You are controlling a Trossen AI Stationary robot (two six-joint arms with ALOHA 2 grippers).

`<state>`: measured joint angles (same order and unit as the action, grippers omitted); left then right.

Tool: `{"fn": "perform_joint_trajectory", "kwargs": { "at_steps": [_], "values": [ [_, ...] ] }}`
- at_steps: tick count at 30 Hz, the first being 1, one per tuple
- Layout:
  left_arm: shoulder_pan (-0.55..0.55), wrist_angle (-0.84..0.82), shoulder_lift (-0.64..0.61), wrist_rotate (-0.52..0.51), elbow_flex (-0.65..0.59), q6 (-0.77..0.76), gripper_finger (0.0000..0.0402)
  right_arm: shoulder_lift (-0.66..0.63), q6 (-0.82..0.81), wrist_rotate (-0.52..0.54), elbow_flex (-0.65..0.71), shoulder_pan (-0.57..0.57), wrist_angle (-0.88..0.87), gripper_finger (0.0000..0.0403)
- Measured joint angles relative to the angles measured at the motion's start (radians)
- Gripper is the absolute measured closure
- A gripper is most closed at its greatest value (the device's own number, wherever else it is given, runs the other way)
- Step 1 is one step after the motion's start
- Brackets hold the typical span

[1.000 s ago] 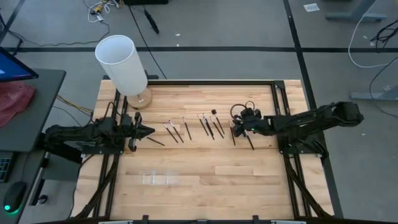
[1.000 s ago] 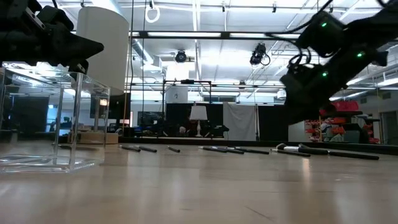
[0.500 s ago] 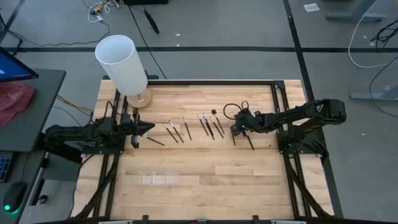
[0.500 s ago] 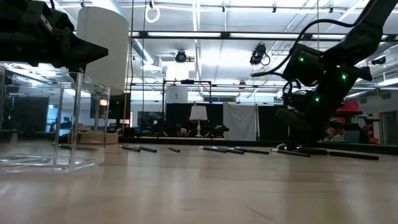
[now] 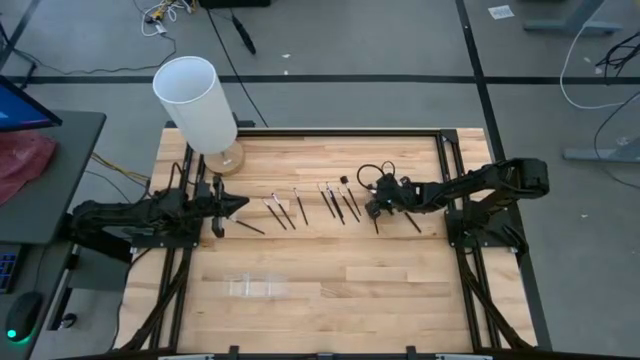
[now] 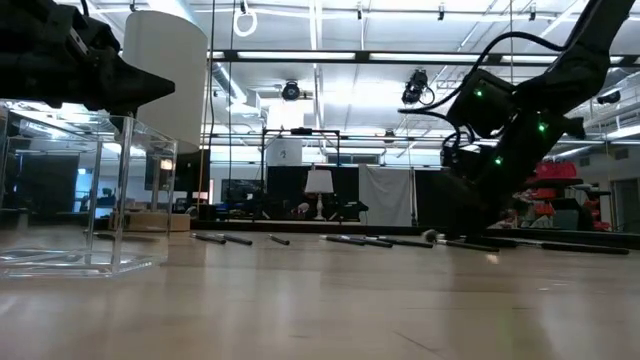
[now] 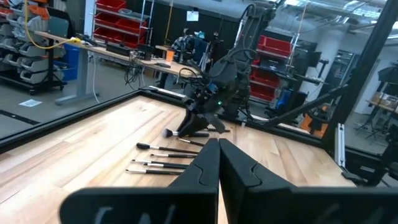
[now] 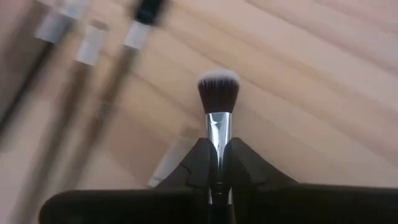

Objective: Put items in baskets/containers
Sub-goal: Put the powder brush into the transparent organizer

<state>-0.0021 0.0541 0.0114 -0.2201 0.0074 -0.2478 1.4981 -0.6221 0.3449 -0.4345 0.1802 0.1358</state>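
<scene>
Several slender dark brushes (image 5: 310,205) lie in a row on the wooden table. My right gripper (image 5: 371,208) is low over the row's right end, shut on a brush (image 8: 217,93) that has a silver ferrule and a dark, pale-tipped tuft. The left wrist view shows the same brush (image 7: 169,132) low over the wood. The clear tray (image 5: 255,287) stands near the front edge; the low view shows it as a see-through box (image 6: 95,190). My left gripper (image 5: 228,206) hovers shut and empty at the row's left end. My right gripper pinches the brush by its silver ferrule (image 8: 217,127), just behind the tuft, between its two fingers. The brush lies along the fingers, its tuft (image 8: 218,87) sticking out ahead of them toward the table's left. I cannot tell whether the brush is clear of the table.
A tall white cylinder on a round wooden base (image 5: 197,100) stands at the far left corner. One brush handle shows just to the right of my right gripper. Bare wood stretches between the brush row and the tray.
My right gripper has come down to the table and gone a little toward the table's left edge, and now has the pale-tipped brush between its fingers. That brush's tip has shifted toward the left with it.
</scene>
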Motion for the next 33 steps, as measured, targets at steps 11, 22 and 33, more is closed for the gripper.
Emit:
{"fn": "perform_joint_trajectory", "kwargs": {
  "at_steps": [11, 22, 33],
  "values": [
    [-0.010, 0.273, 0.262, -0.005, 0.000, 0.068, 0.0399, -0.003, 0.263, -0.076, 0.000, -0.051, 0.723, 0.0373],
    [-0.014, 0.847, 0.842, 0.021, 0.014, 0.139, 0.0382, 0.063, 0.585, -0.173, -0.175, -0.158, 0.930, 0.0373],
    [-0.014, 0.880, 1.254, 0.139, 0.280, 0.209, 0.0203, 0.349, 0.694, -0.298, -0.427, -0.207, 1.130, 0.0372]
  ]
}}
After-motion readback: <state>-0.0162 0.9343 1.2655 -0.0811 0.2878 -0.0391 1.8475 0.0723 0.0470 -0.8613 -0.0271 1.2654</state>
